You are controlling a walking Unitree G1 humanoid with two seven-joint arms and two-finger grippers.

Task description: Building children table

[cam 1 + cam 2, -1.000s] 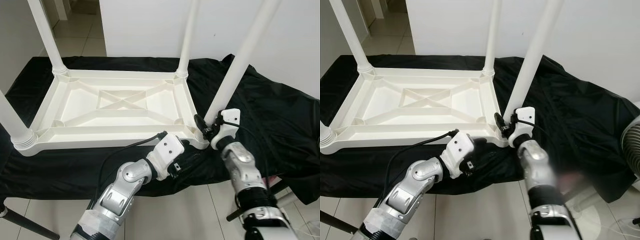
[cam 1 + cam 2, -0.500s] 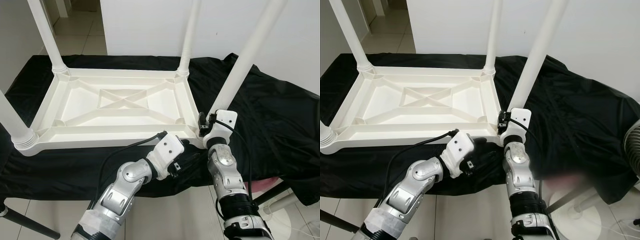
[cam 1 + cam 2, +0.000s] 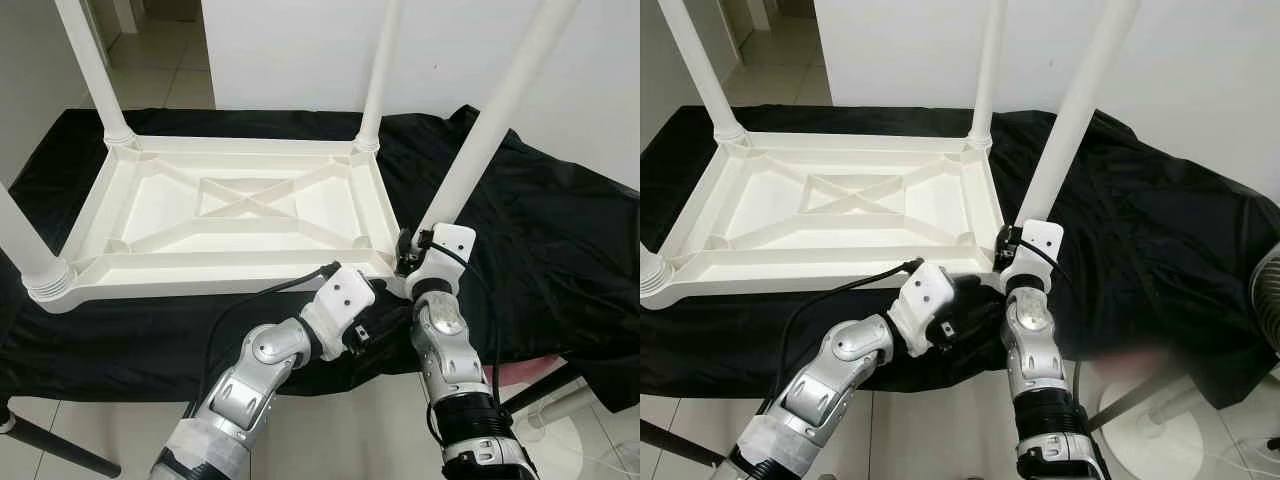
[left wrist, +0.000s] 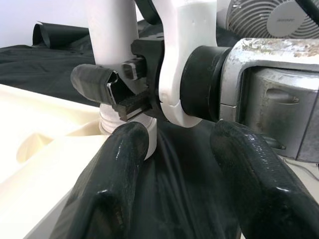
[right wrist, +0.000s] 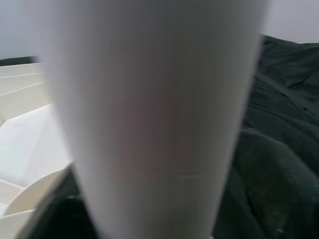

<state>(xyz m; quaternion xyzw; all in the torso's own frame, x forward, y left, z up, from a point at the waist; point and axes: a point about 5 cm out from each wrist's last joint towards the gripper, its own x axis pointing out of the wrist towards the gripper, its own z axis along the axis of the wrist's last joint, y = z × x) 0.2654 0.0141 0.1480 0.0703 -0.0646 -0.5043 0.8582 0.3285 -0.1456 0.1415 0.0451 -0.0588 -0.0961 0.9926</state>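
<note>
Currently the white children's table (image 3: pixel 240 215) is lying upside down on a bench draped in a black cloth (image 3: pixel 560 240), its ribbed underside facing up. Four white legs are standing up from its corners; the near right leg (image 3: pixel 480 130) is leaning slightly away from the tabletop toward the robot's right.

Right gripper (image 3: pixel 408 256) is sitting at the base of that near right leg, just beside the corner socket of the tabletop. In the left wrist view one of its grey-tipped fingers (image 4: pixel 94 82) is lying against the leg's base just above the threaded collar. Whether its jaws are clamping the leg or only resting on it, I cannot tell. The right wrist view is showing the leg (image 5: pixel 149 114) very close and blurred, with black cloth and the table's rim behind it.

Left gripper (image 3: pixel 362 325) is hovering low at the near edge of the tabletop, just left of the same corner and over the cloth. Its jaws are standing apart, holding nothing, with both black fingers (image 4: pixel 109 184) pointing toward the right gripper and the leg base.

A white fan (image 3: pixel 1268 300) is standing on the tiled floor (image 3: pixel 100 440) at far right.
</note>
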